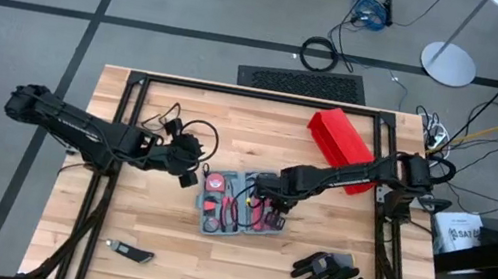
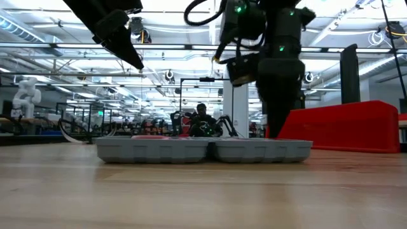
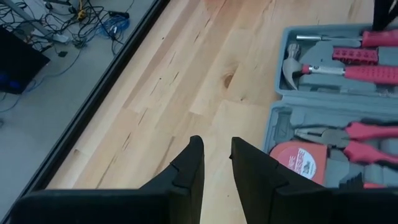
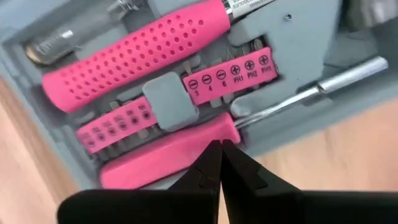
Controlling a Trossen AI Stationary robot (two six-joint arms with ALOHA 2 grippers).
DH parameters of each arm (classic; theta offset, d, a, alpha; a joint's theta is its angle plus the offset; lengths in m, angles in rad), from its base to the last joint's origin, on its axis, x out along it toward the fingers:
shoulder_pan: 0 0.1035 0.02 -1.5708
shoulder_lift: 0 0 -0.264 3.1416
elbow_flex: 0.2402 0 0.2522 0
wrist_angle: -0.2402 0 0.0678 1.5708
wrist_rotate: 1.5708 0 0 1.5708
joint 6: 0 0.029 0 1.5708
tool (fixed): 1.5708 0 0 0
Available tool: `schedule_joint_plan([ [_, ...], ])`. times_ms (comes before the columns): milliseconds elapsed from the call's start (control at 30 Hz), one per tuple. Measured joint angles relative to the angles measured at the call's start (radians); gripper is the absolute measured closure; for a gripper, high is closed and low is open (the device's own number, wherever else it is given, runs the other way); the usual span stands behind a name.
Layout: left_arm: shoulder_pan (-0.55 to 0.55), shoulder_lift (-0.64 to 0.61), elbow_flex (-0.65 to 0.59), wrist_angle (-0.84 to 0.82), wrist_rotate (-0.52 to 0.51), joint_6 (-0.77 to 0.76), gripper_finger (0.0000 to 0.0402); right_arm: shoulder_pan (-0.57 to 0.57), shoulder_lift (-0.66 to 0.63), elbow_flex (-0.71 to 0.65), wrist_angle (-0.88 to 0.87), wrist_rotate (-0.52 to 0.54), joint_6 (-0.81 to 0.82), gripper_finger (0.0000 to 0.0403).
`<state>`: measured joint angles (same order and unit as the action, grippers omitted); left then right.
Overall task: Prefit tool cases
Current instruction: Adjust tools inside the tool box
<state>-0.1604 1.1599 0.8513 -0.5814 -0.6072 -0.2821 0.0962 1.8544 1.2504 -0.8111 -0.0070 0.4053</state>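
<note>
The grey tool case (image 1: 238,206) lies open and flat on the wooden table, both halves on the tabletop (image 2: 203,149). In its moulded slots sit pink-handled tools: a hammer (image 3: 311,65), pliers (image 3: 348,134), a tape measure (image 3: 298,163), a bit strip (image 4: 230,76) and a screwdriver (image 4: 158,158). My right gripper (image 4: 219,149) is shut over the case's right half (image 1: 271,204), pointing down at the screwdriver. My left gripper (image 3: 216,155) hangs open above bare table just left of the case (image 1: 190,175), holding nothing. My right gripper comes from above, pointing down, its shut fingertips (image 4: 211,163) set against the screwdriver's pink handle at the end next to the metal shaft (image 4: 211,132). The screwdriver lies flat in its slot in the case. Nothing is pinched between the fingers.
A red open bin (image 1: 340,140) stands at the table's far right. A pair of black and grey gloves (image 1: 328,274) lies near the front right, and a small knife-like tool (image 1: 128,253) near the front left. Bare wood lies left of and in front of the case.
</note>
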Motion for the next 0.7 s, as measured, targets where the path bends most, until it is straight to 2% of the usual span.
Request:
schedule_joint_plan([
  [167, 0.000, 0.000, 0.000, -0.004, -0.001, 0.000, 0.0316, -0.003, -0.075, 0.054, -0.016, 0.081, -0.030, 0.0403],
  [367, 0.000, 0.000, 0.000, -0.010, 0.001, 0.000, 0.0316, -0.018, -0.101, 0.080, -0.067, 0.180, -0.067, 0.0403],
  [533, 0.000, 0.000, 0.000, -0.121, 0.040, -0.066, 0.0316, -0.033, -0.102, 0.078, -0.230, 0.305, -0.012, 0.0403],
  [600, -0.001, 0.000, 0.000, -0.180, 0.071, -0.126, 0.0316, -0.038, -0.102, 0.072, -0.283, 0.325, 0.015, 0.0403],
  [700, -0.001, 0.000, -0.031, -0.189, 0.178, -0.189, 0.0316, -0.038, -0.102, 0.030, -0.289, 0.316, 0.023, 0.0403],
])
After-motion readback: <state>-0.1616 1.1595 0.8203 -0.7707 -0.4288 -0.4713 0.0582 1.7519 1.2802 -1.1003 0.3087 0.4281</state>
